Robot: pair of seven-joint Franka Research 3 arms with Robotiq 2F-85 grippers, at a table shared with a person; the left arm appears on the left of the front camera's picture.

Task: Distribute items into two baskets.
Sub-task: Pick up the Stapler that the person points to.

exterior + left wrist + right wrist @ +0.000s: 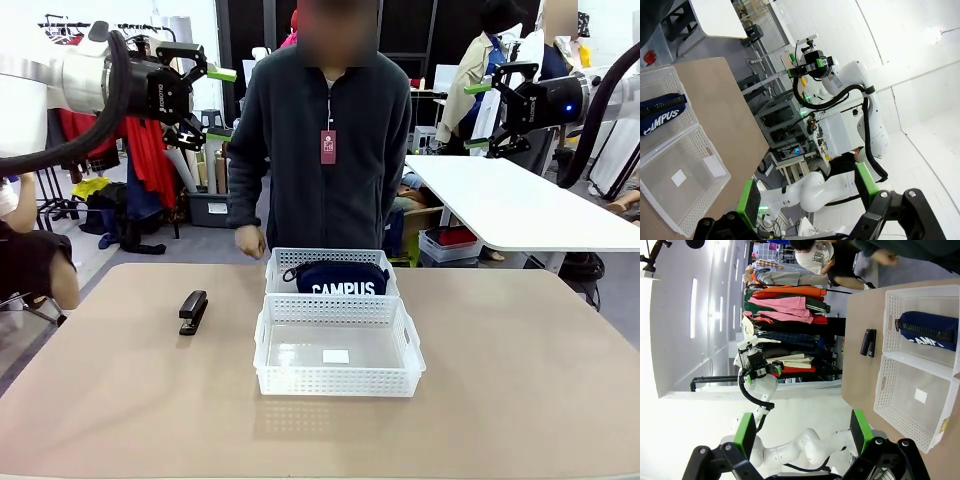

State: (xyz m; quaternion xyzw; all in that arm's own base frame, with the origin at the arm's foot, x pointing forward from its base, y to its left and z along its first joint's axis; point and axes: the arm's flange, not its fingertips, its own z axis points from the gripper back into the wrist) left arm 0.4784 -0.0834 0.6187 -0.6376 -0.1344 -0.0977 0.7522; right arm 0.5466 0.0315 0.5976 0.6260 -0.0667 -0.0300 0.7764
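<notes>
Left gripper (218,104): hung high, fingers spread wide, nothing between them.
Right gripper (478,116): likewise raised, fingers apart and empty.
Near basket (335,380): sat empty far below both pairs of fingers, roughly midway between them; light plastic, likely to be shoved aside if clipped on a descent.
Stapler (192,311): lay flat on the table (120,400), well below the left fingers, near that basket but apart from it; low and slim, so likely to be pushed rather than gripped if approached off-centre, and could hinge open if pinched by its top alone.
Far basket (275,262): set right against the near one, farther from the fingers; already held the pouch (335,278), so dropping the stapler here would spoil the split.
Person's hand (248,240): hovered just past the far basket, on the left fingers' side; could be brushed on a long reach.
</notes>
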